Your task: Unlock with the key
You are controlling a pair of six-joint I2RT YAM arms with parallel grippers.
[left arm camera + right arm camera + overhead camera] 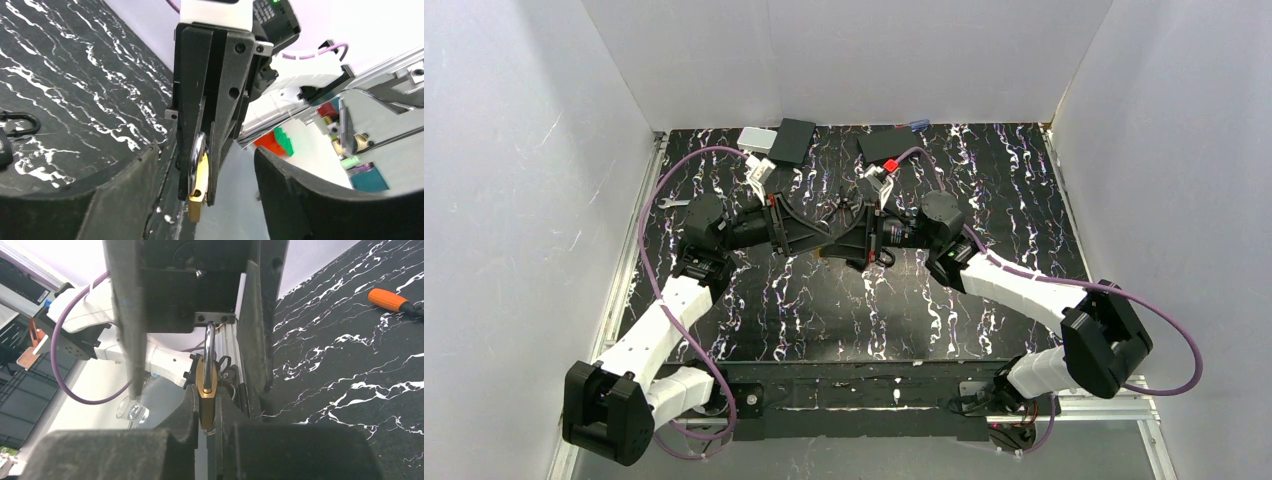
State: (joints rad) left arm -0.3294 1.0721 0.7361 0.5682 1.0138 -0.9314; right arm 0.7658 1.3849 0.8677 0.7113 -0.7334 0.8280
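Over the middle of the table (984, 300), in the top view, the left gripper (819, 240) and right gripper (856, 243) meet nose to nose, their tips overlapping; a bit of the brass lock shows at the tips, but no key can be picked out from up here. From the left wrist, the left arm's own fingers (115, 195) stand well apart at the bottom of the frame. Between them the right gripper reaches in, pinching a brass padlock (198, 192) by its broad faces. The lock shows edge-on, its long axis up and down, the steel shackle above and the body below. It lies straight ahead of the left fingers, centred in their gap and touching neither. From the right wrist, the right arm's fingers (175, 440) are clamped on the brass body, and the shackle rises toward the left gripper, whose two fingers flank it on either side. No key is visible in any view, and I cannot tell whether the shackle is latched. The left gripper is the free one and already straddles the lock, so the next move likely falls to it.
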